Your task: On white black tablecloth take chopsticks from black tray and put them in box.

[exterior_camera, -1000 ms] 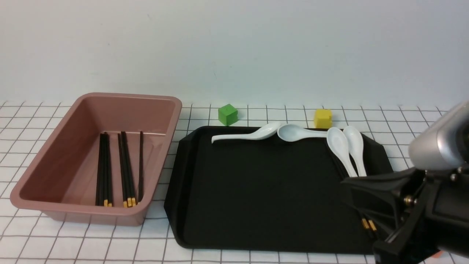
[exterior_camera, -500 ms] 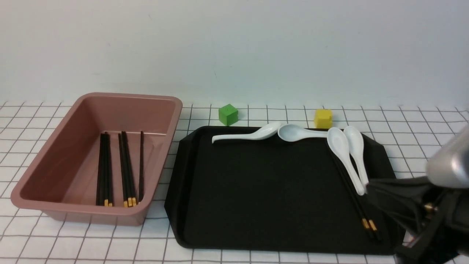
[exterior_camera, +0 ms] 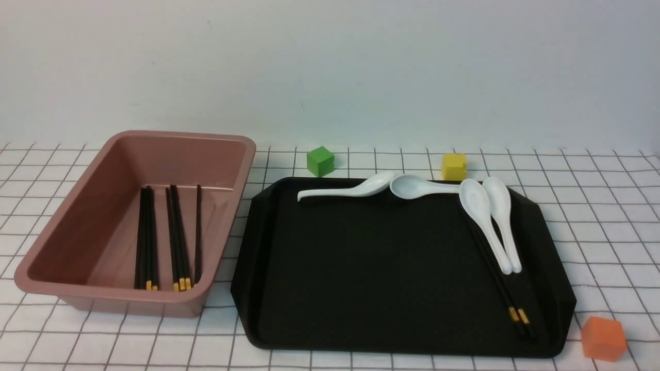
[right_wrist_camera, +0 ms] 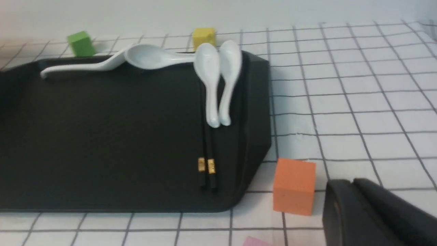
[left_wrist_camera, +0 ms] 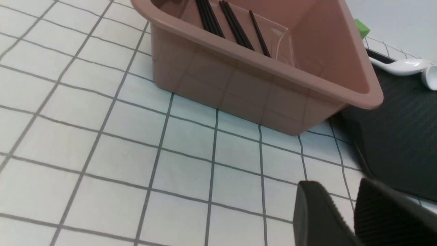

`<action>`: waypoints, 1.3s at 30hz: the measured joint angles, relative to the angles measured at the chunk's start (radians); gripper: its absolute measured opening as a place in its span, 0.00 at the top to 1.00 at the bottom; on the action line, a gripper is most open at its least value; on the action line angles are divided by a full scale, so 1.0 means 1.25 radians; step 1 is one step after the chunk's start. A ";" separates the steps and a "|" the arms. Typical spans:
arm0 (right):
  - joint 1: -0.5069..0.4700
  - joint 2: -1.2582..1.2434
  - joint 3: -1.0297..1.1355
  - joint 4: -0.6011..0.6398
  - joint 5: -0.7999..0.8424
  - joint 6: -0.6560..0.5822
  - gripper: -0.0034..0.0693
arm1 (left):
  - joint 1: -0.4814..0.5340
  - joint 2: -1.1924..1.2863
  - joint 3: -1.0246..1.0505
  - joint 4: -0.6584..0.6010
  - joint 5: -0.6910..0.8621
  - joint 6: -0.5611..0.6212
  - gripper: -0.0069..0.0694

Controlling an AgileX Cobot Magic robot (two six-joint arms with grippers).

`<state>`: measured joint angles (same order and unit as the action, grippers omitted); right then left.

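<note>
No brand, label or writing can be read on anything. On the white tablecloth with thin black grid lines (exterior_camera: pixel 608 268), a dusty-pink plastic box (exterior_camera: pixel 124 304) sits near the left edge of the large matte black tray (exterior_camera: pixel 402 268). Several thin black chopsticks with gold bands (exterior_camera: pixel 178 242) lie inside the box. Two more gold-banded black chopsticks (exterior_camera: pixel 500 281) lie in the tray, slanting toward its near right corner, beside and partly under two of the white ceramic spoons (exterior_camera: pixel 484 221). The other two spoons lie along the tray's far edge. The left gripper (left_wrist_camera: pixel 341 212) has its fingertips slightly apart, with nothing between them. The right gripper (right_wrist_camera: pixel 346 181) has its fingertips close together; whether they touch I cannot tell, and it holds nothing visible.
</note>
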<state>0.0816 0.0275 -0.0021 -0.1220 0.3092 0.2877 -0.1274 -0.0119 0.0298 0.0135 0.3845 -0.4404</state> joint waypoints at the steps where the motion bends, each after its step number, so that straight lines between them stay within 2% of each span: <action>1: -0.005 -0.012 0.009 0.002 0.001 -0.001 0.88 | 0.000 0.000 0.000 0.000 0.000 0.000 0.65; 7: -0.027 -0.030 0.017 0.004 0.041 -0.051 0.87 | 0.000 0.000 0.000 0.000 0.000 0.000 0.65; 39: -0.028 -0.030 0.017 0.004 0.042 -0.055 0.81 | 0.000 0.000 0.000 0.000 0.000 0.000 0.60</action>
<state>0.0470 -0.0097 0.0195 -0.1170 0.3620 0.2192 -0.1274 -0.0119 0.0298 0.0135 0.3844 -0.4404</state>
